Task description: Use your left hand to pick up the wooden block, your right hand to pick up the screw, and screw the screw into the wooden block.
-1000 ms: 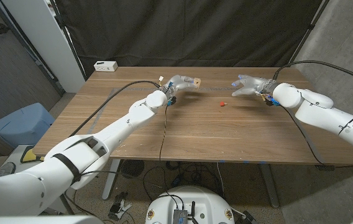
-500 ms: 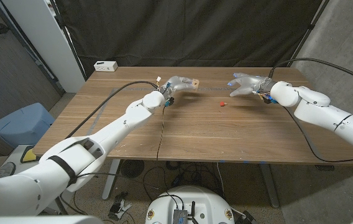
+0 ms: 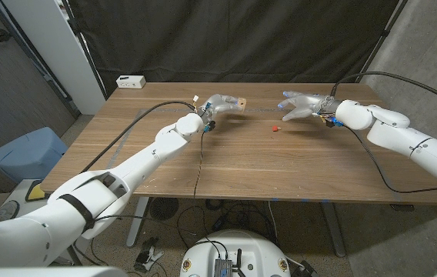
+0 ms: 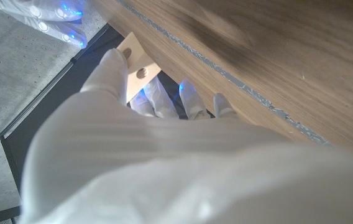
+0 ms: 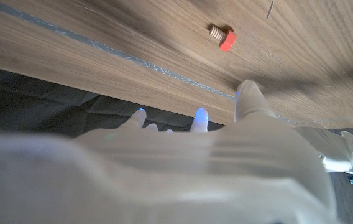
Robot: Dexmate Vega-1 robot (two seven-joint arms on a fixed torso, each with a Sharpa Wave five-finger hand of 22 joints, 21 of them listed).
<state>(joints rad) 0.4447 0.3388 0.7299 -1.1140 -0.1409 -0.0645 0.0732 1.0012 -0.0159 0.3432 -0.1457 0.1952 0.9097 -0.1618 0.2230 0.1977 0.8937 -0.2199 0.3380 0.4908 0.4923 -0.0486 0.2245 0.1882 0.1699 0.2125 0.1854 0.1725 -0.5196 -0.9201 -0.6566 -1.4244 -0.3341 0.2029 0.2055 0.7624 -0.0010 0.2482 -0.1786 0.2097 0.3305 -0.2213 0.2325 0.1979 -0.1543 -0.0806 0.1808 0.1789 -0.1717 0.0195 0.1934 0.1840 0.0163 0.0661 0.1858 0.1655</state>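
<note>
so the screw [image 3: 275,128] lies alone on the worktop [image 3: 280,165], just inward of the right hand [image 3: 301,107], fingers spread and holding nothing, the nearer one. left hand [image 3: 220,105] grips the wooden block [image 3: 238,101], raised, well apart.

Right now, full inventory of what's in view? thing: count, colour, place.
wooden block: 1, pale wood with a round hole, held off the table in the left hand, just right of centre
screw: 1, red head with tan threaded shank, lying on the table between the two hands
table: 1, brown wood, spans the scene
white box: 1, white, far left corner of the table
blue bin: 1, light blue, on the floor left of the table
black curtain: 1, black, behind the table
left hand: 1, white, grips the block
right hand: 1, white, fingers spread, empty, just beyond the screw
</note>
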